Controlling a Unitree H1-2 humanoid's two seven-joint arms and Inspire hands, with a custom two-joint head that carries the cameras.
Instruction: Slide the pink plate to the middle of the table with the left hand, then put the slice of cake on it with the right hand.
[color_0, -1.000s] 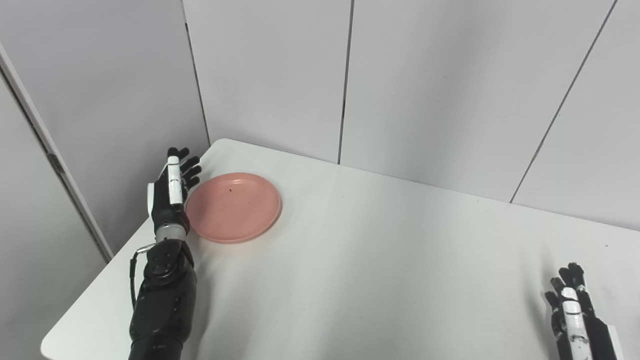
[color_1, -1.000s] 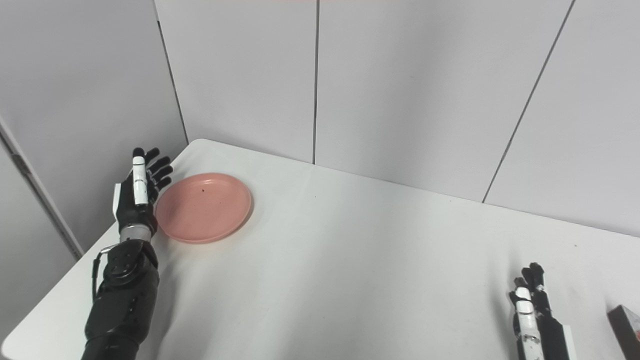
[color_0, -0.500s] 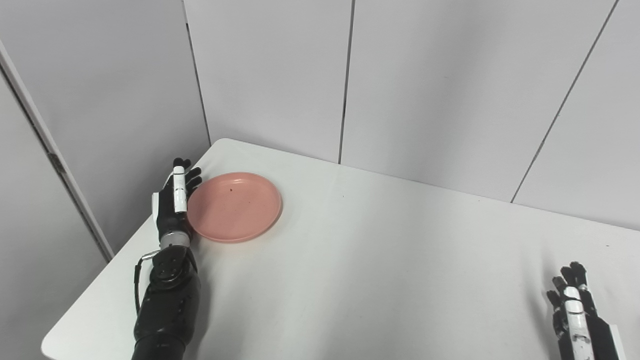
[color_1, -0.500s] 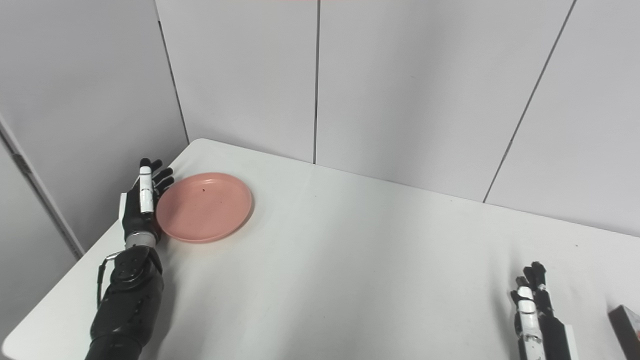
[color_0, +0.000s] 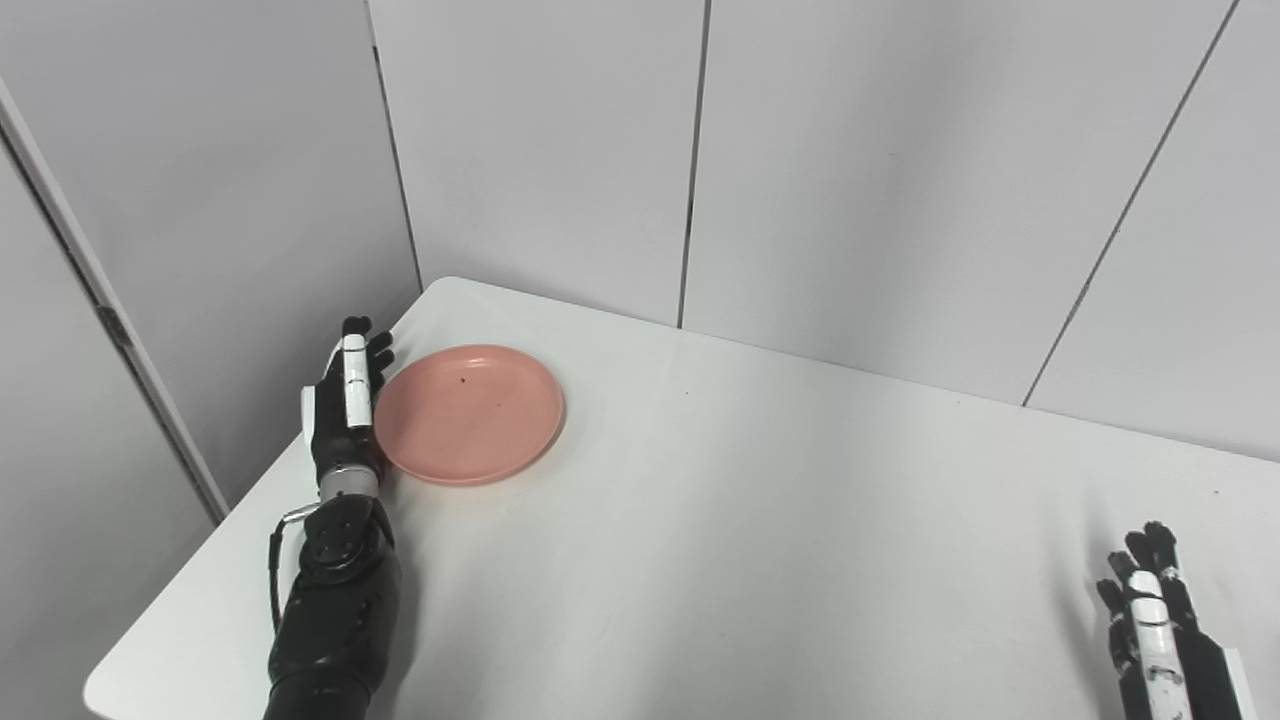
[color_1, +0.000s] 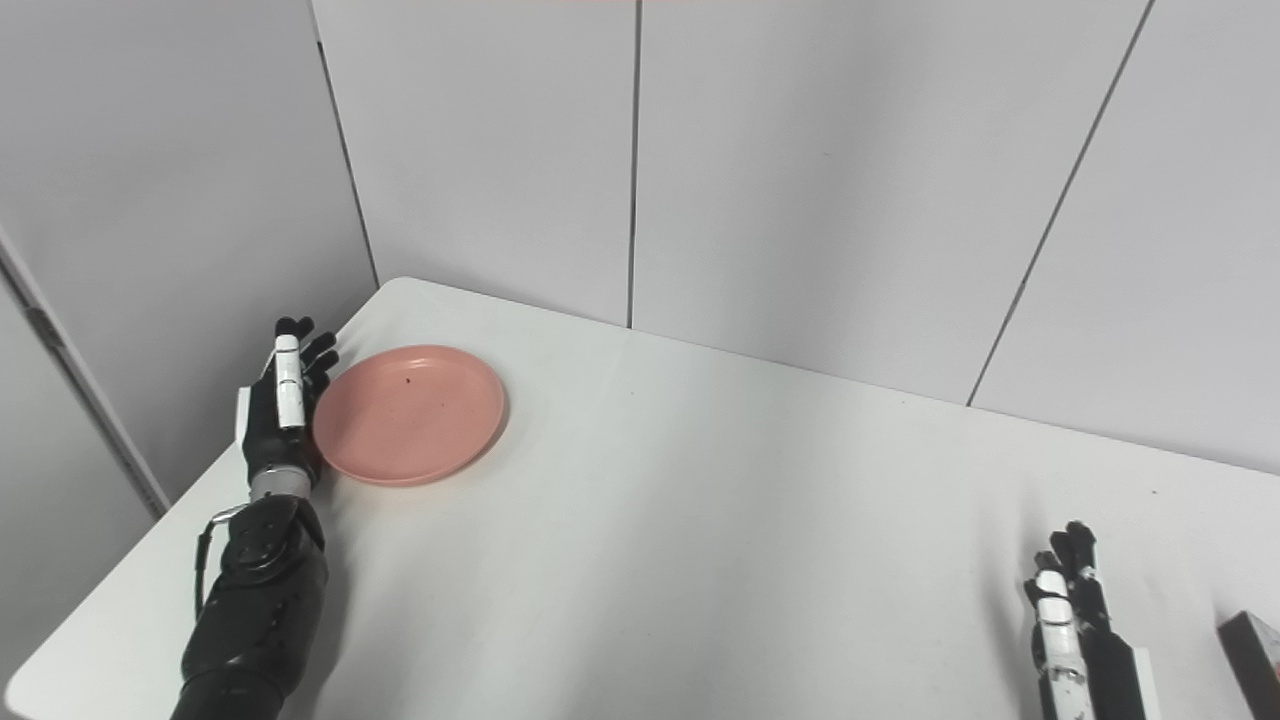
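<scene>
A round pink plate (color_0: 468, 413) lies flat near the table's far left corner. My left hand (color_0: 345, 405) stands edge-on right against the plate's left rim, fingers straight and apart, holding nothing. My right hand (color_1: 1070, 630) rests open and empty at the table's near right, fingers pointing away. A dark slice of cake (color_1: 1255, 650) shows only at the right edge of the right eye view, just right of the right hand, cut off by the frame.
The white table (color_0: 720, 530) has its left edge (color_0: 250, 500) just beside my left arm. Grey wall panels (color_0: 700, 150) stand close behind the table's far edge.
My left hand has come down and in beside the plate's left rim, its fingers opened wider. The plate has hardly moved. The right hand stays put.
</scene>
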